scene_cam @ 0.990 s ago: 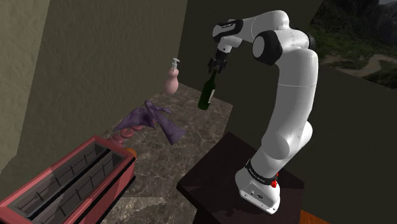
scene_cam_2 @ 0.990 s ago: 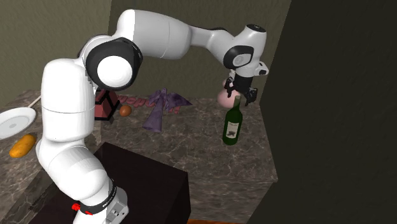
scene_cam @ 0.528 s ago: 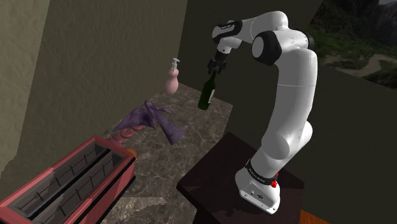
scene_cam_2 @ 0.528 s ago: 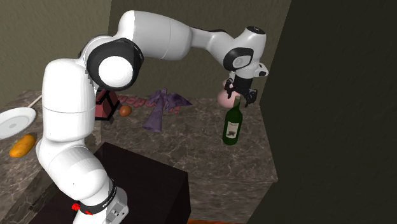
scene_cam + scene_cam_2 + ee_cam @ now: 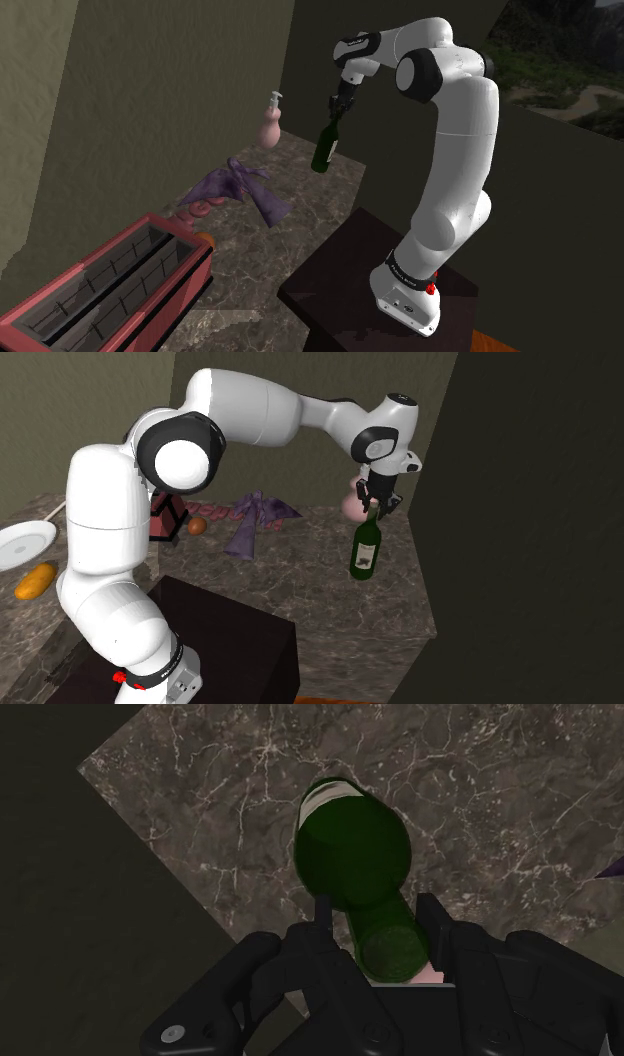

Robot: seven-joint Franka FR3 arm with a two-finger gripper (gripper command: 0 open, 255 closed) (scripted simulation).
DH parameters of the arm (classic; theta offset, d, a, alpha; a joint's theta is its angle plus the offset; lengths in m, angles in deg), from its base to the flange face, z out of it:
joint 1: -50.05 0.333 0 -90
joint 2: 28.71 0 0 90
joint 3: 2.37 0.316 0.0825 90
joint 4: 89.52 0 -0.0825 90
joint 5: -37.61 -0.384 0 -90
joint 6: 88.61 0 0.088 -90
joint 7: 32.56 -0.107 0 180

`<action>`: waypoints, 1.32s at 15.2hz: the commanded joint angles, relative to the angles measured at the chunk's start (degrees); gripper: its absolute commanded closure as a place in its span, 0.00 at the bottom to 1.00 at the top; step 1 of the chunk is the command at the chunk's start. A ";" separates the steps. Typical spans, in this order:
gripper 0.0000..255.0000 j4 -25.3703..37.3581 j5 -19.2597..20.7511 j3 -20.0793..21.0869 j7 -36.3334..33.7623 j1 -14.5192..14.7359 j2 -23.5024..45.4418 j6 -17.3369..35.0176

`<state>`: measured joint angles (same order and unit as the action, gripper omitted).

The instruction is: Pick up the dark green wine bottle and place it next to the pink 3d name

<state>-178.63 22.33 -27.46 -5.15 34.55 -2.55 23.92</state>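
The dark green wine bottle [image 5: 325, 148] stands upright on the marble counter [image 5: 300, 215], near its corner by the wall. My gripper [image 5: 338, 106] points down over it, still partly open around the bottle's neck. In the second exterior view the gripper's fingers stand around the top of the bottle [image 5: 365, 547], which bears a pale label. In the wrist view the two fingers [image 5: 430, 919] stand on both sides of the neck of the bottle [image 5: 350, 854]. The pink 3d name [image 5: 195, 207] lies further along the counter, partly under a purple cloth [image 5: 240, 188].
A pink soap dispenser [image 5: 268, 125] stands behind the bottle by the wall. A red crate [image 5: 110, 285] and an orange [image 5: 203, 240] sit beyond the pink name. A white plate [image 5: 25, 542] and an orange loaf-like thing [image 5: 37, 580] lie at the counter's far end. The dark stand [image 5: 350, 280] adjoins the counter.
The fingers have come closer together around the bottle's neck; earlier they stood wider apart around it. Arm and bottle have kept their places.
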 commanded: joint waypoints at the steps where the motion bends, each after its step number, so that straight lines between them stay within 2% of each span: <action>1: 1.00 -0.01 0.00 0.00 0.00 0.00 0.01 0.00; 3: 1.00 -0.03 0.00 0.00 0.00 0.00 0.01 0.02; 20: 1.00 10.25 1.40 -0.74 -1.66 -0.66 -1.88 -11.82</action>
<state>-169.14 23.68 -28.19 -6.64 33.90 -4.39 12.88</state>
